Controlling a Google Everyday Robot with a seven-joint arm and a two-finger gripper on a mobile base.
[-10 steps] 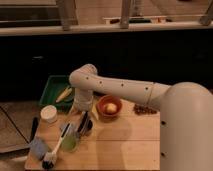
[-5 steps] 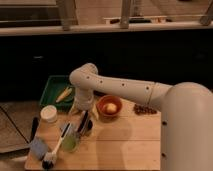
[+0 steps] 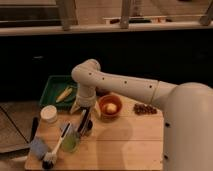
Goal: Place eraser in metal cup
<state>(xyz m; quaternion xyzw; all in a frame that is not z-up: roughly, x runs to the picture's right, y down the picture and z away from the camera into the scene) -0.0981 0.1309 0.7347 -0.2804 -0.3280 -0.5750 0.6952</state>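
Note:
My gripper (image 3: 85, 111) hangs at the end of the white arm, which bends down over the left part of the wooden table. Right below it stands the small dark metal cup (image 3: 87, 130). The eraser (image 3: 82, 121), a narrow dark slab with a pale long side, leans steeply with its lower end at the cup and its upper end between my fingers. The gripper looks open around the eraser's top. I cannot tell whether a finger still touches it.
An orange bowl (image 3: 110, 106) with something yellow inside sits just right of the cup. Left of the cup stand a translucent green cup (image 3: 69, 142), a white-handled brush (image 3: 54, 151), a blue block (image 3: 37, 147) and a white jar (image 3: 48, 114). A green tray (image 3: 56, 86) lies behind them, and small dark pieces (image 3: 145, 109) lie to the right.

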